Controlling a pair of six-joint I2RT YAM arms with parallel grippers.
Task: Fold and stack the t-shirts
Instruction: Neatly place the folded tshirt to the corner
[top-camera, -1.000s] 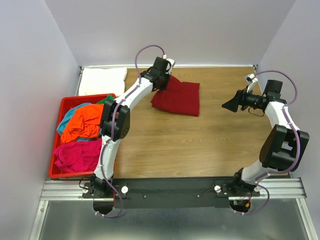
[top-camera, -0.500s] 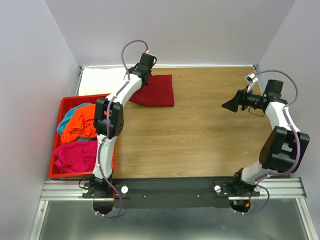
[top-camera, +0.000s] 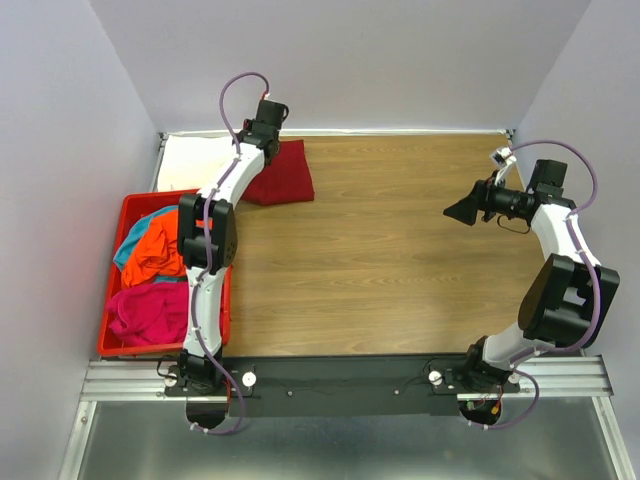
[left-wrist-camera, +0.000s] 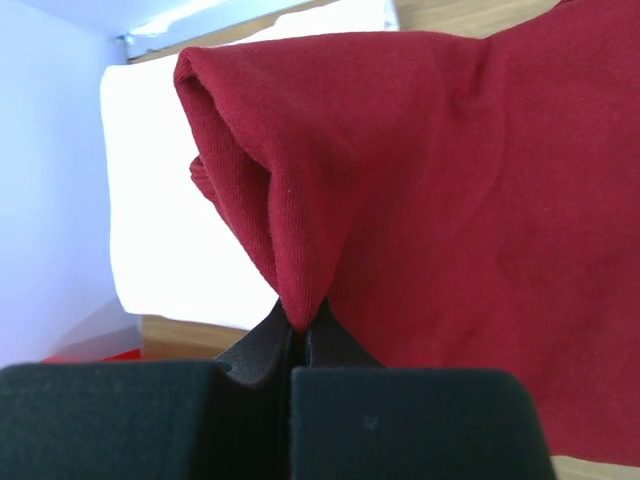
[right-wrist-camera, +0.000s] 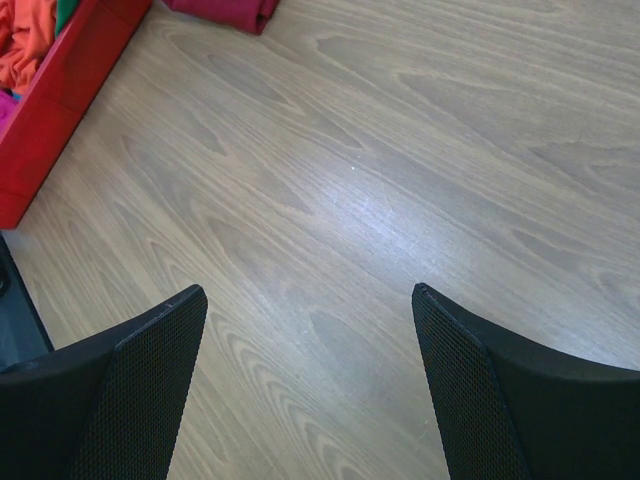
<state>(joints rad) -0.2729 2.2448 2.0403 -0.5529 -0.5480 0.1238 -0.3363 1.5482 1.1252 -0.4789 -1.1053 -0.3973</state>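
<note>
**Stacking step, seen from above and from both wrists.** The folded dark red t-shirt (top-camera: 283, 175) is being gripped at a pinched-up fold of its far left corner by the left claw (left-wrist-camera: 300, 335), whose jaws are clenched tight on the cloth. The garment is being carried leftward, partly lifted off the worktop (top-camera: 400, 260), near the far left corner, just beside the folded white t-shirt (top-camera: 195, 162). Whether the two are overlapping cannot be told.

The step in hand is judged to be the stacking of the red shirt onto the white one. The next move is judged to call for the fold to be brought squarely over the white shirt, lowered flat, and only then let go.

The left arm is being held stretched from the near edge along the left side, its wrist over the shirt's far edge. The right arm is being held bent and raised over the right side, with the right claw (right-wrist-camera: 310, 300) spread wide and grasping nothing.

An orange t-shirt (top-camera: 160, 250) and a magenta t-shirt (top-camera: 150, 310) are waiting, unfolded, in the red bin (top-camera: 112, 345) at the left edge.
</note>
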